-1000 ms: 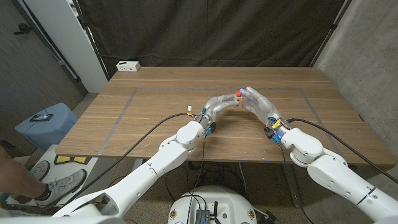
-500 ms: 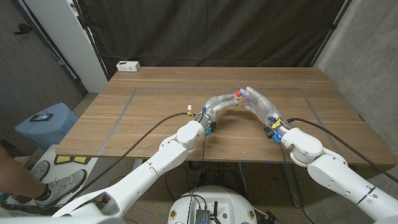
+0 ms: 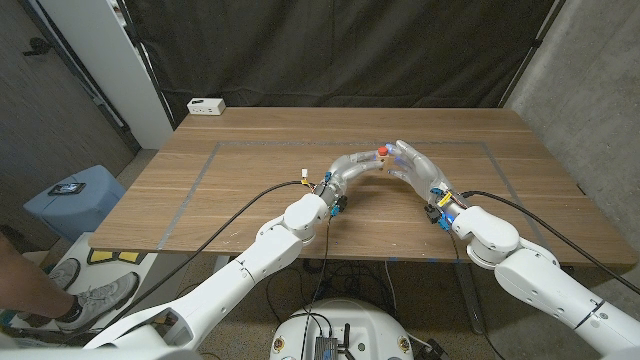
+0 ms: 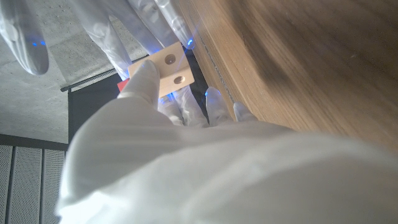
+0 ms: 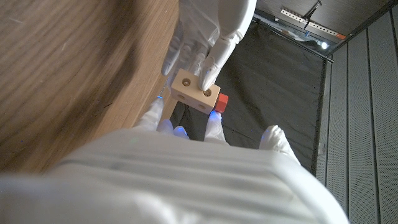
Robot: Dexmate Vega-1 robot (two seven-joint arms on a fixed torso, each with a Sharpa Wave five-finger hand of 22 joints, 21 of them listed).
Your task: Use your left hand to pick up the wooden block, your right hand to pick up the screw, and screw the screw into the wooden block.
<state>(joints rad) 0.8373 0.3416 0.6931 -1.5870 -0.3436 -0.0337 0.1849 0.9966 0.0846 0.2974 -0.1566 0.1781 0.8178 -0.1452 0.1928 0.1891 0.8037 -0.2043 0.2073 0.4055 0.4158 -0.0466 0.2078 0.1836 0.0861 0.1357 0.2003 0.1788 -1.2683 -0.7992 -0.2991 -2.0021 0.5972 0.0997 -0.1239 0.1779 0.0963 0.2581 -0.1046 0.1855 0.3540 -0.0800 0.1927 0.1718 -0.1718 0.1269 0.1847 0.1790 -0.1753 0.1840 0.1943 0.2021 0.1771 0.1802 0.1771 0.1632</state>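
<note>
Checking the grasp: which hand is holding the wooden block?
The left hand: its thumb and fingers pinch the wooden block, while the right hand is open beside it.

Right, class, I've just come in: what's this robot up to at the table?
The left hand holds a small wooden block with two holes above the table. The right hand meets it from the other side, with a red screw head showing between them. Whether the screw is in a hole cannot be told.
</note>
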